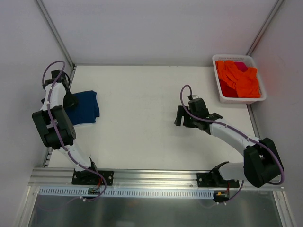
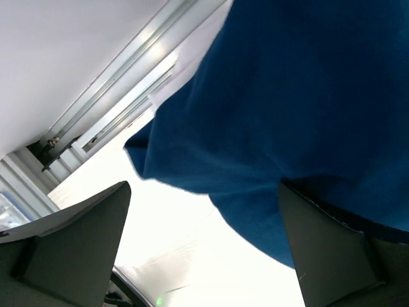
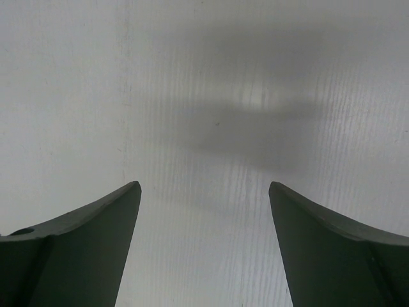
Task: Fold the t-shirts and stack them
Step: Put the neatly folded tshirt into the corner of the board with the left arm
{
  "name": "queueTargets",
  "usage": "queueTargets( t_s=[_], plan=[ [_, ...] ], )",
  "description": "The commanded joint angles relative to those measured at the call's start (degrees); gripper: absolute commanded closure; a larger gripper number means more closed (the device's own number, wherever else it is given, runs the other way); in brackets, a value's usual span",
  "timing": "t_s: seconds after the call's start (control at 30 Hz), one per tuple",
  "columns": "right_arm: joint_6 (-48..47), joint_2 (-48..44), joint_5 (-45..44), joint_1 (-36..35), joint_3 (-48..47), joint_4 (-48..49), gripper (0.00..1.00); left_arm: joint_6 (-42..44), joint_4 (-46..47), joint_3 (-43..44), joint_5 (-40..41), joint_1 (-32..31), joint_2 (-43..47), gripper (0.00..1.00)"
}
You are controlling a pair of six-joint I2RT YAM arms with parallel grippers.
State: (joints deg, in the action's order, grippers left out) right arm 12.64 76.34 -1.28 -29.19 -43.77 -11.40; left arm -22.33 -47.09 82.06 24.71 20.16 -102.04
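Blue t-shirt: you find it at the left side of the table, near the table's left edge. It lies as a compact folded bundle on the white surface. The side that faces up shows only plain blue.

Left gripper: it stands over the left border of the blue t-shirt. In the top view its dark head covers a part of the cloth.

Left gripper, pincer: in the left wrist view you see the two dark fingers wide apart, and nothing is pinched between them. The blue cloth fills the upper right of this view, and its lower edge passes just beside the finger on the right. I cannot tell if the cloth touches that finger.

Right gripper: it hangs over bare table, a little to the right of the middle, well apart from the blue t-shirt.

Right gripper, pincer: its fingers are apart. Between them you see only the white surface with a soft grey shadow.

Basket: a white one in the far right corner of the table. It holds orange cloths, and a small pink piece shows among them.

Rail: an aluminium bar runs along the near edge of the table, and both arm bases sit on it.
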Motion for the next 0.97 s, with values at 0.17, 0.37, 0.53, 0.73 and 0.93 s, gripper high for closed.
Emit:
queueTargets(
  t_s=[0.17, 0.37, 0.53, 0.73, 0.93],
  plan=[
    [-1.22, -7.51, -3.9, 0.1, -0.26, -5.29, 0.14, -0.26, -2.3, 9.34, -0.45, -3.28, 16.25, 0.01],
    [-0.95, -12.52, -10.14, 0.1, -0.79, -13.72, 0.05, -3.95, -2.04, 7.77, -5.11, -15.83, 24.24, 0.01],
    [-2.27, -17.35, -10.06, 0.01, -0.62, -18.04, 0.01, -10.27, 1.03, -1.61, 1.47, -36.37, 29.26, 0.01],
    [-2.1, -24.38, -14.09, -1.04, -1.49, -23.66, 0.0, -14.23, 3.67, -9.63, 7.27, -49.23, 30.41, 0.01],
    [-4.73, -31.77, -14.37, -1.05, -1.4, -24.46, 0.0, -15.9, 3.5, -13.59, 14.56, -51.98, 30.49, 0.01]
  ],
)
